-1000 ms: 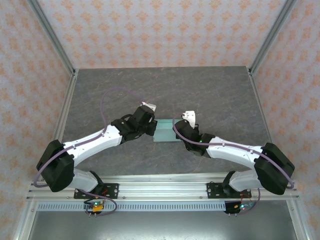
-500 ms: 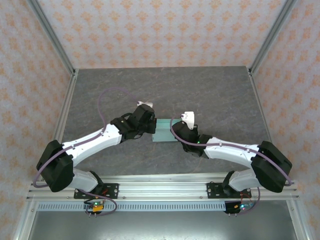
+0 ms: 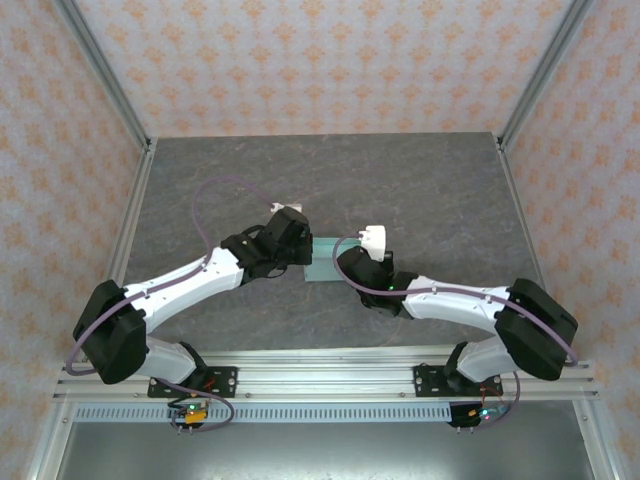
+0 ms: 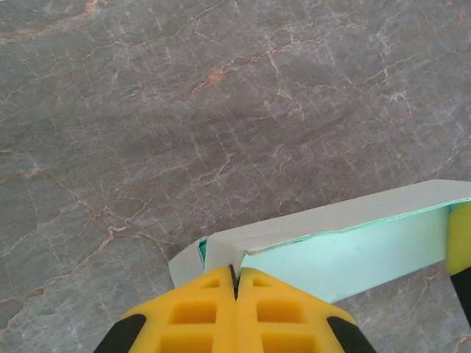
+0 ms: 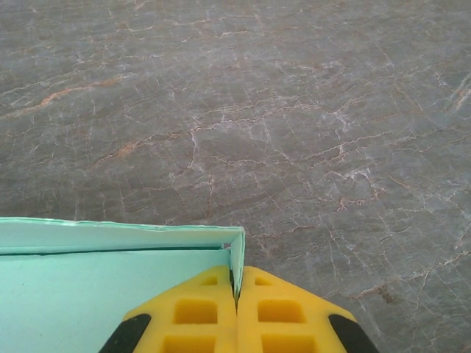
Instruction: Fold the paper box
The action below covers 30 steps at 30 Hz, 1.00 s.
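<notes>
From above, the left gripper has its fingertips hidden under its own black wrist, so its grip cannot be read there. The same goes for the right gripper. Between them only a narrow strip of the paper box shows, near the middle of the table. The left gripper covers the box's 9 o'clock end and the right gripper its 3 o'clock end.

The box is thin, pale mint card with sharp creases and a matte face. The table is grey stone-patterned, veined with rust-coloured and white lines. A purple cable loops over the white left arm.

The left wrist camera shows what the top view hides. The left gripper has ribbed yellow fingers pressed flat together, pinching a folded corner of the paper box in their seam. From there a raised wall and a brighter inner panel run towards 3 o'clock. A small flap sticks out at 9 o'clock of the fingers, partly covered. At the 3 o'clock edge a yellow strip meets the card, cut off too much to identify.

In the right wrist view, the right gripper is likewise closed, nipping an upright corner of the paper box. The card runs out of frame at 9 o'clock.
</notes>
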Available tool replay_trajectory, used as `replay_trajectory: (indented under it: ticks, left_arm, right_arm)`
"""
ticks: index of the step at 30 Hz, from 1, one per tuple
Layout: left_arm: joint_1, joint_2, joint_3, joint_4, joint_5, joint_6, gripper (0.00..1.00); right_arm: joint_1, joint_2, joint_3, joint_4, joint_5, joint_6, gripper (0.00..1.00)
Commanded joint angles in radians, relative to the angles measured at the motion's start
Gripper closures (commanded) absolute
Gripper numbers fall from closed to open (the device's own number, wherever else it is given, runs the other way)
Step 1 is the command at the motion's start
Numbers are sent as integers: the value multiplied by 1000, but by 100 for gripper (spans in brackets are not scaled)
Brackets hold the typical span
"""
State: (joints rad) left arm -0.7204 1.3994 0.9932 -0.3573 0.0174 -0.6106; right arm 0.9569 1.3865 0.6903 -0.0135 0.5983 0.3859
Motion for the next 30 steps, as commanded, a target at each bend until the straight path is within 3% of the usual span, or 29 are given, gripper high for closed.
replay_trajectory:
  ticks: [1, 16, 21, 30]
  left_arm:
    - [-11, -7, 51, 22, 15, -54, 98]
    - [-11, -8, 20, 95, 57, -181, 97]
    - [-11, -1, 5, 90, 52, -165, 97]
    - [-11, 7, -164, 172, -12, -91, 97]
  right_arm:
    - [12, 33, -6, -26, -4, 5, 100]
    - [14, 44, -6, -21, 11, 2, 100]
    - [14, 40, -8, -22, 12, 6, 100]
    - [13, 25, -24, -2, 10, 17, 98]
